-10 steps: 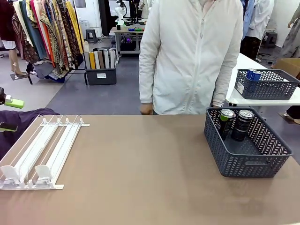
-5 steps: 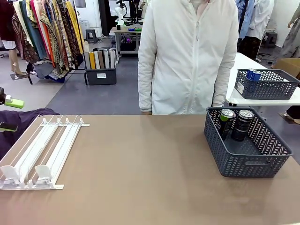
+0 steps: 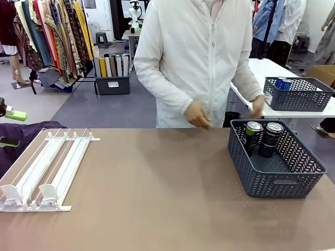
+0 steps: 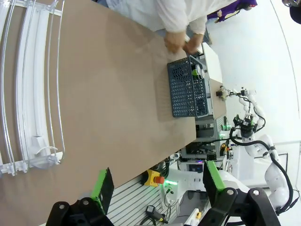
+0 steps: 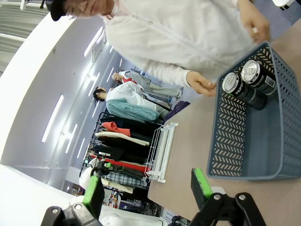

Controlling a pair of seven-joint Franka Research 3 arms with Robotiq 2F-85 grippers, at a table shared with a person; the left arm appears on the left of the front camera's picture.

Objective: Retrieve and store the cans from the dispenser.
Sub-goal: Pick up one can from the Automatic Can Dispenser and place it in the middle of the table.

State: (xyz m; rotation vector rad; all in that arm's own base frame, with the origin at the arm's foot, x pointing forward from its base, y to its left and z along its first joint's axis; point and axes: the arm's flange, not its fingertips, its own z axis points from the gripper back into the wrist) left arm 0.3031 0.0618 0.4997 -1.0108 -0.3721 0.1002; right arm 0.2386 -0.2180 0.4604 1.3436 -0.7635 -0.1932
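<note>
— How are the claws standing?
— The left gripper [image 4: 157,183] is hanging spread wide with nothing between its pads; the right gripper [image 5: 146,188] is gaping likewise.
— And the cans [image 5: 248,84]?
— Two are standing in the grey basket [image 5: 254,141], beyond the right gripper. The dispenser [image 4: 28,84] is lying ahead of the left gripper. A person's hand [image 3: 197,115] is hovering near the basket.

The place looked like a robotics lab set up as a mock shop — a rack of hanging clothes [image 3: 49,39] stood on the grey floor beyond the brown table [image 3: 157,198], while a white robot arm [image 4: 263,141] and an emergency-stop button [image 4: 156,178] sat near the bench. A white side table [image 3: 272,73] held a grey lattice basket [image 3: 296,97] — storage bins [image 3: 112,78] stood farther off.
</note>
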